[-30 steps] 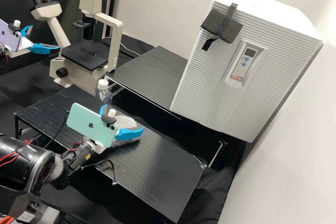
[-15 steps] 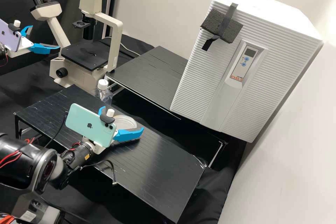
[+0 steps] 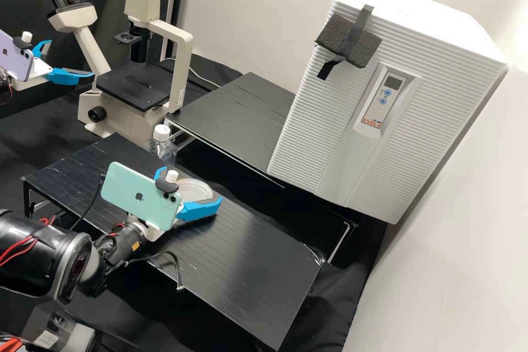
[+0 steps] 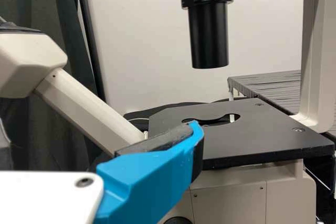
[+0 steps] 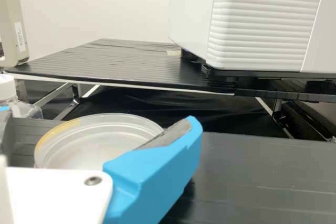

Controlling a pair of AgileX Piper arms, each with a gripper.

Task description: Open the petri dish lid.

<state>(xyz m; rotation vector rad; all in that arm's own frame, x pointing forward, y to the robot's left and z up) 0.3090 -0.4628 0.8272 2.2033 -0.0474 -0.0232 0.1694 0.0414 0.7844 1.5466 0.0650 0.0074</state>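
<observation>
While my right gripper (image 3: 191, 184) was spread wide, the petri dish (image 5: 89, 148) sat between its fingers; likely light, slick and brittle, it wanted a gentle pinch at its upper rim (image 5: 107, 117).

Bottle (image 3: 163, 148) near the cream microscope (image 3: 135, 88), foam block (image 3: 336, 37) on white cabinet (image 3: 429, 99)

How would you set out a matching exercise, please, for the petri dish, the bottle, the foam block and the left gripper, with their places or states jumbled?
1. Petri dish
2. Bottle
3. Foam block
4. Left gripper

A. Open, near the microscope
B. On the black table, by the right gripper
C. Dark, on the white cabinet
D. Clear, with a white cap

Pairs: 1-B, 2-D, 3-C, 4-A
</observation>
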